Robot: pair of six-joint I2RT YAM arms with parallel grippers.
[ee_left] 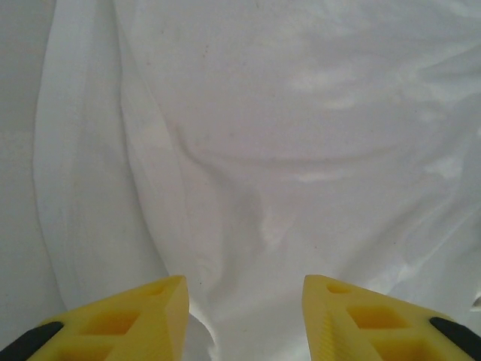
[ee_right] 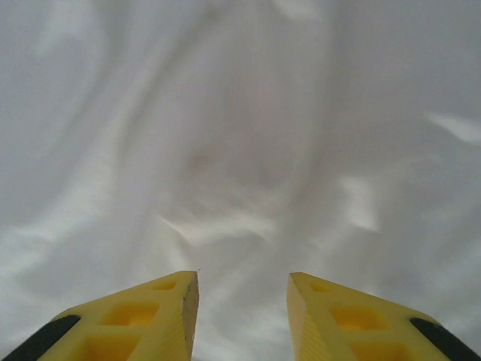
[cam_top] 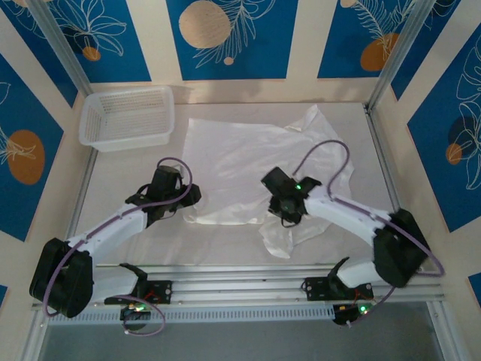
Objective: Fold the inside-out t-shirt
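Yellow fingers (ee_left: 135,316) of the left gripper (ee_left: 244,289) sit at the bottom edge of the left wrist view. They stand moderately apart with nothing pinched between them, and white cloth runs on underneath. Same reading for the right gripper (ee_right: 242,282) in its own view: jaws parted to a middling gap, pads bare, fabric below slightly blurred.

Overhead view: the inside-out t-shirt (cam_top: 240,162) lies spread over the centre and right of the table (cam_top: 120,177). Its upper part is roughly flat. One corner is rucked up toward the upper right, and a loose flap trails to the lower centre, just below the right gripper. The left gripper sits at the shirt's lower-left edge. A white mesh basket (cam_top: 128,141) stands in the upper left, apart from the shirt.

Judgement: the step in hand is taking hold of the near edge for a fold; I see no clean fold yet. To do it well I would:
- bring each pair of jaws down onto a hem or raised ridge, not flat cloth
- lift both sides level so the panel carries over without twisting
- smooth the trailing flap first

Material: thin, soft, matte white fabric. It takes shallow creases and long rounded folds; one doubled band runs down the left of the left wrist view. Likely to slip and drape. The table is pale too, so edges are low in contrast.
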